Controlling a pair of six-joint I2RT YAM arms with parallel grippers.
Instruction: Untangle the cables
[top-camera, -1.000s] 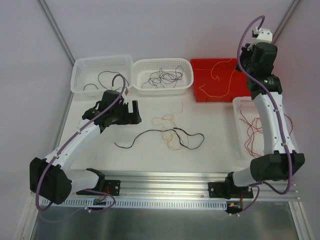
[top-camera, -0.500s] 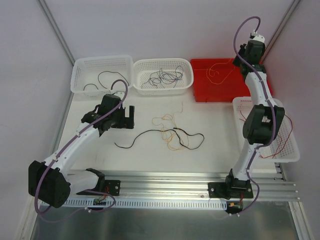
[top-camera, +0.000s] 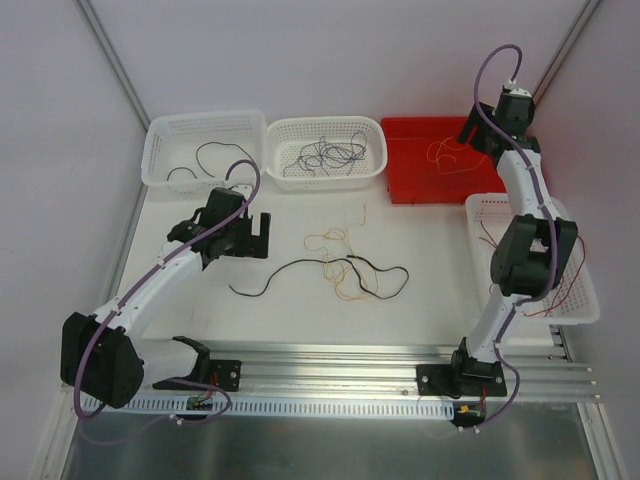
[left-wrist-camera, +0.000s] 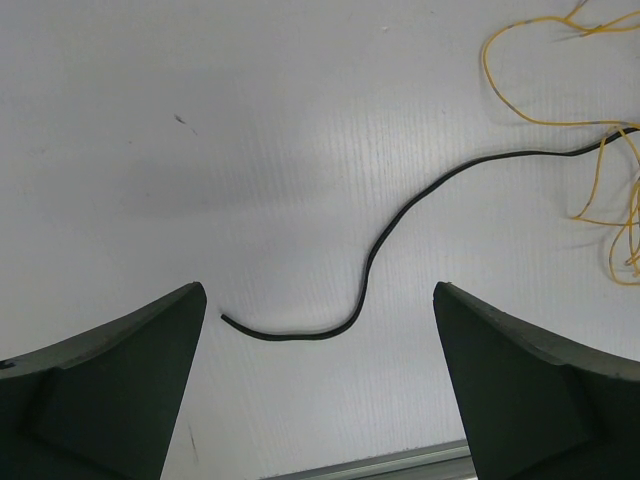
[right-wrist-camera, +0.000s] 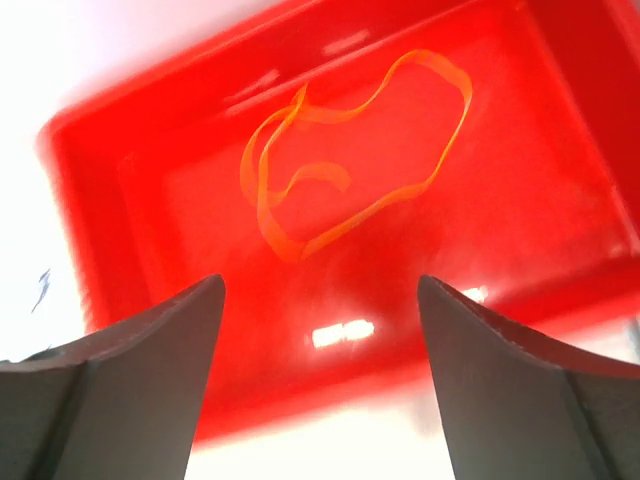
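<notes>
Cables (top-camera: 345, 266), thin black and orange-yellow, tangled left of red plastic bin (top-camera: 395, 190); right gripper (right-wrist-camera: 320, 288) fingers wide above binned orange strand (right-wrist-camera: 270, 220), likely colour-sorting; left gripper (left-wrist-camera: 320, 295) wide over black end (left-wrist-camera: 290, 336).

Two robot arms stand over a white desk (top-camera: 430, 255) strewn with wires. A long black cable (top-camera: 290, 266) lies across the middle, touching a loose tangle of orange-yellow cables (top-camera: 335, 248). The left claw (top-camera: 258, 232) hangs above the desk near the black cable's left end. The right claw (top-camera: 470, 135) reaches over a red bin (top-camera: 415, 190) at the back, where an orange-yellow strand (top-camera: 448, 155) lies. The far-left basket (top-camera: 200, 118) holds black strands (top-camera: 212, 150), the middle basket (top-camera: 325, 124) a dark bundle (top-camera: 325, 156), and the right basket (top-camera: 582, 305) red wires (top-camera: 488, 245), partly hidden by the arm.
</notes>
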